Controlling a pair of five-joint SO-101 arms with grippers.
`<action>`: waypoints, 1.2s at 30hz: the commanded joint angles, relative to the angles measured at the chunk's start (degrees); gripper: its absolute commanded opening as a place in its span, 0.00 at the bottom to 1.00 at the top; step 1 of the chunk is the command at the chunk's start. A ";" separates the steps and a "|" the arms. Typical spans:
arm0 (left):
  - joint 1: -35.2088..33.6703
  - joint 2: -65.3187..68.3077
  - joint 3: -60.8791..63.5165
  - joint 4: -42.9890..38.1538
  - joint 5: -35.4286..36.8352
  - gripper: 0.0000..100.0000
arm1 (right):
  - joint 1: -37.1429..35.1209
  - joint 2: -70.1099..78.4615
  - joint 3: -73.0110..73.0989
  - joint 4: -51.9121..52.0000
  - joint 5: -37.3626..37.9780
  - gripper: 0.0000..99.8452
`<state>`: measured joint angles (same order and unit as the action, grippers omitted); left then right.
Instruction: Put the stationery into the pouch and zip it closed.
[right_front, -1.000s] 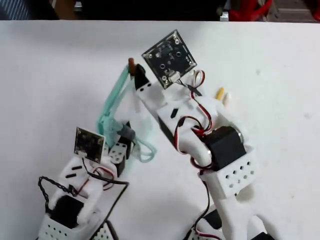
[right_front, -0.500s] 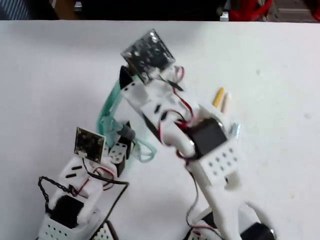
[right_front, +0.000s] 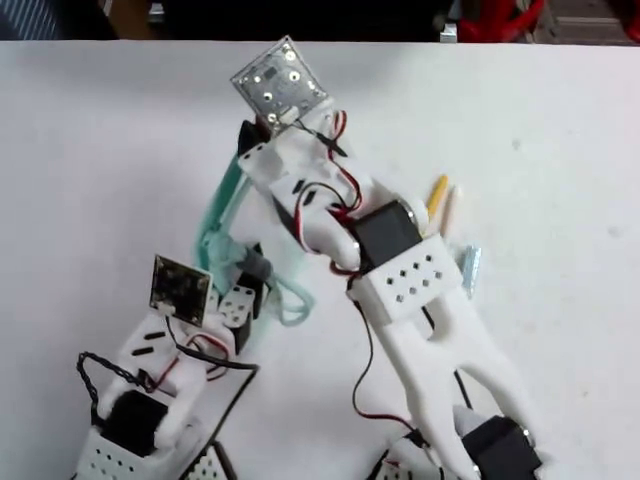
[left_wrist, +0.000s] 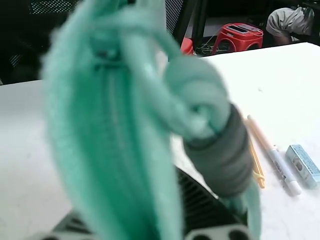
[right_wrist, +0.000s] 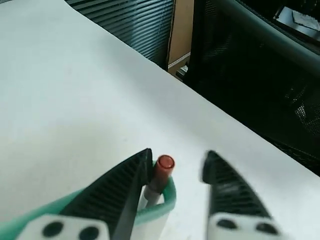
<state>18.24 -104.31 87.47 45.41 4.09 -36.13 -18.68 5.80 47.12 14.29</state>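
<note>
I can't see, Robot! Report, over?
Left end effector shut on pouch. Right end effector open beside red-capped pen in pouch. Pens, eraser on table.

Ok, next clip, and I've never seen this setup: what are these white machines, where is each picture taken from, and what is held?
These are two small robot arms at a white table, each ending in a two-fingered gripper. The high view looks down on both from a fixed camera; the other two pictures come from cameras on each arm's wrist, looking along its own gripper. The left gripper appears clamped on one end of a green pouch, seen close up in the left wrist view. The right gripper is open at the pouch's other end, where a red-capped pen pokes out. Loose on the table beside the right arm lie a yellow pen, a white pen and a small blue block, perhaps an eraser.
</note>
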 joint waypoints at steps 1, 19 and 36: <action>1.01 -0.22 -1.41 -0.88 -0.53 0.06 | 1.80 1.36 -2.29 -1.19 0.35 0.02; 1.01 -0.22 -1.32 -0.88 -0.62 0.06 | -1.45 -10.15 -12.57 14.90 -8.97 0.02; 0.92 -0.22 -0.26 -2.02 -0.62 0.06 | -1.45 12.18 -37.45 35.47 -12.40 0.02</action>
<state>18.77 -104.40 87.65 44.97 3.82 -37.36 -6.64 -28.22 81.93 1.98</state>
